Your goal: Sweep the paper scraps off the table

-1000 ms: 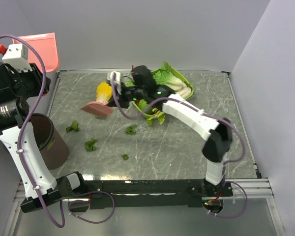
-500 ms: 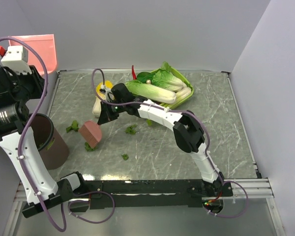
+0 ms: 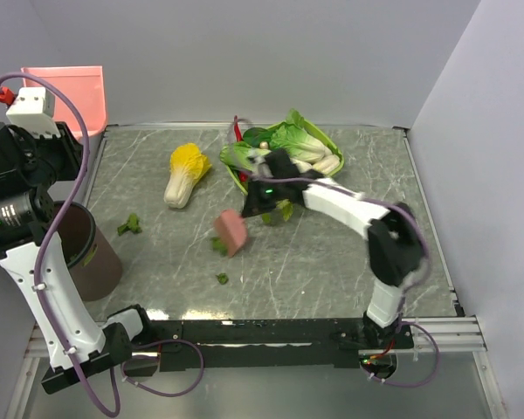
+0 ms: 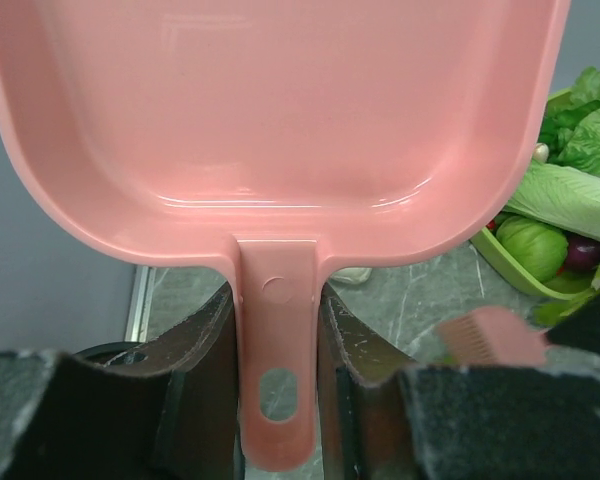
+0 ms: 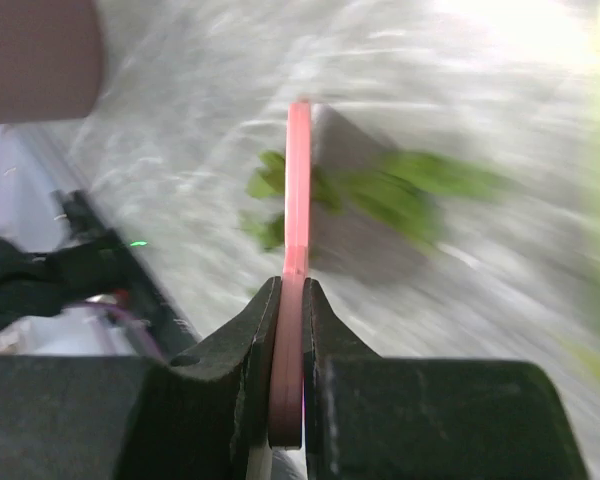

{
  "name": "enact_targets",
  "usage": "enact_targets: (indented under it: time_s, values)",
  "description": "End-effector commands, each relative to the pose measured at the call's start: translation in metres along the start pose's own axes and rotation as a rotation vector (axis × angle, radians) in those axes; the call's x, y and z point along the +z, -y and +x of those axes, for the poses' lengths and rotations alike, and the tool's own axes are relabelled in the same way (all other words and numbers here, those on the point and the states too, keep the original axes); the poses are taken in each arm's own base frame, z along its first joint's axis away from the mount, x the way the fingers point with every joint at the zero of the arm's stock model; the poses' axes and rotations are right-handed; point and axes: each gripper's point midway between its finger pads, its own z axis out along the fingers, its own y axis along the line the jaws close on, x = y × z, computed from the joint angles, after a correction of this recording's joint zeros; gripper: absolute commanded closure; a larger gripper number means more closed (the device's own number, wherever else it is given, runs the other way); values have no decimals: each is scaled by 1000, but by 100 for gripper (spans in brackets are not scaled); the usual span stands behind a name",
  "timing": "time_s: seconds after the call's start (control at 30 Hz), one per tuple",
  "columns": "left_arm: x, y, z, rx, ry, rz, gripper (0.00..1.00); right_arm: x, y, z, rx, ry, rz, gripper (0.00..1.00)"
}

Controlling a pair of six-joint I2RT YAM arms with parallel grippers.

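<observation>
My left gripper [image 4: 277,330] is shut on the handle of the pink dustpan [image 4: 280,120] and holds it high at the table's far left corner [image 3: 70,92]. My right gripper [image 3: 255,202] is shut on a pink brush [image 3: 230,232], whose head is low over the middle of the grey marble table [image 3: 349,262]. In the right wrist view, which is blurred, the jaws [image 5: 292,290] clamp the brush [image 5: 297,180] edge-on. Small dark-green paper scraps lie by the brush head [image 3: 218,246], towards the front [image 3: 222,278] and near the bin [image 3: 128,225]. Green bits [image 5: 400,195] show past the brush.
A round dark brown bin [image 3: 83,249] stands at the table's left edge under my left arm. A yellow-and-white cabbage [image 3: 185,173] lies at the back. A green tray [image 3: 327,175] of large greens sits at the back centre, right behind my right gripper.
My right arm swung the brush left towards the bin, then back right to the middle. The scrap that lay near the bin's right side is gone from there. The left arm hardly moved.
</observation>
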Motion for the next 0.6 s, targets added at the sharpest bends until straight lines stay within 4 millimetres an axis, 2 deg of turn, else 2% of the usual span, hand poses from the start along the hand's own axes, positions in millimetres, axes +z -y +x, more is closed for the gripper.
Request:
enact_targets:
  time_s: [0.0, 0.03, 0.07, 0.1, 0.17, 0.2, 0.23, 0.27, 0.3, 0.33, 0.37, 0.4, 0.43, 0.5, 0.53, 0.57]
  values:
    - [-1, 11, -19, 8, 81, 57, 99, -71, 25, -1, -153, 74, 86, 100]
    - [-2, 12, -21, 12, 88, 61, 99, -78, 23, 6, -244, 55, 66, 100]
    - [-2, 11, -22, 17, 93, 59, 99, -91, 2, 6, -310, 71, -16, 100]
    - [-2, 11, -22, 21, 96, 58, 99, -95, -9, 7, -352, 69, -69, 100]
    - [-4, 10, -22, 36, 103, 51, 99, -100, -35, 3, -450, 77, -180, 100]
    - [-4, 10, -22, 39, 103, 49, 99, -103, -51, -6, -497, 94, -224, 100]
    - [-5, 10, -22, 43, 104, 46, 99, -98, -67, -6, -578, 93, -256, 100]
    - [-6, 9, -22, 49, 103, 44, 99, -87, -71, -8, -616, 81, -265, 100]
    - [-8, 10, -22, 51, 99, 43, 99, -87, -84, -24, -731, 123, -258, 100]
    - [-9, 10, -23, 57, 99, 42, 99, -79, -98, -23, -800, 122, -273, 100]
    - [-10, 9, -23, 67, 99, 36, 99, -64, -100, -26, -845, 115, -275, 100]
    - [-14, 10, -24, 73, 99, 31, 99, -63, -110, -43, -938, 165, -261, 100]
    - [-17, 9, -25, 79, 101, 24, 99, -46, -116, -42, -978, 159, -270, 100]
    - [-22, 7, -29, 100, 108, 7, 99, -36, -132, -65, -1112, 233, -256, 100]
    - [-24, 7, -28, 100, 102, 2, 99, -18, -127, -68, -1143, 222, -235, 100]
    - [-26, 7, -28, 105, 102, -3, 99, -10, -137, -72, -1186, 245, -238, 100]
